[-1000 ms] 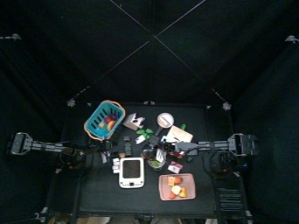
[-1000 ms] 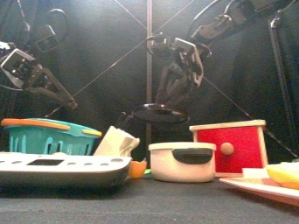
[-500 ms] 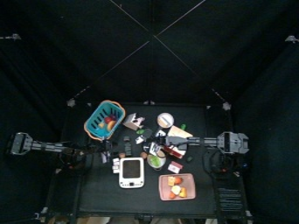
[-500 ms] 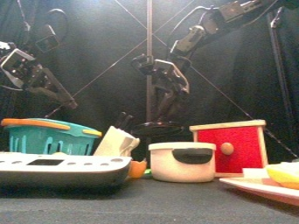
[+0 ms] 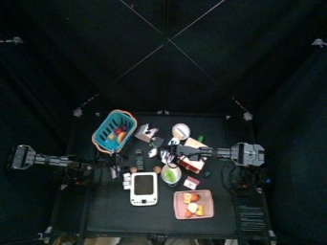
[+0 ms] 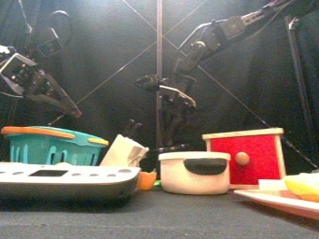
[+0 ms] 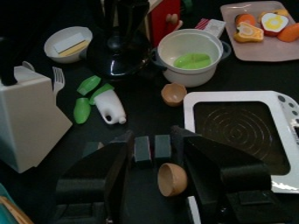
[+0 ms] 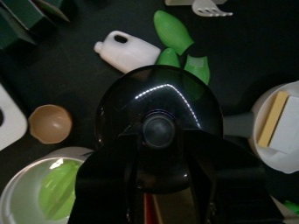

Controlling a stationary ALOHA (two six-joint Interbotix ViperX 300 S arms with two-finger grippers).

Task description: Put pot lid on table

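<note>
From above I see my right arm reaching further toward the counter (image 5: 109, 206) centre than a second ago, its jaws (image 5: 170, 150) now beside the white pot (image 5: 171, 175) at its 12 o'clock. Head-on, the right arm has dropped; the dark pot lid (image 6: 174, 147) hangs low just behind the pot (image 6: 195, 173). My left jaws (image 7: 155, 150) hover open and empty above a small wooden cup (image 7: 172, 178). In the right wrist camera the jaws (image 8: 158, 131) stand partly open, clamping the lid (image 8: 158, 122) above the counter.
</note>
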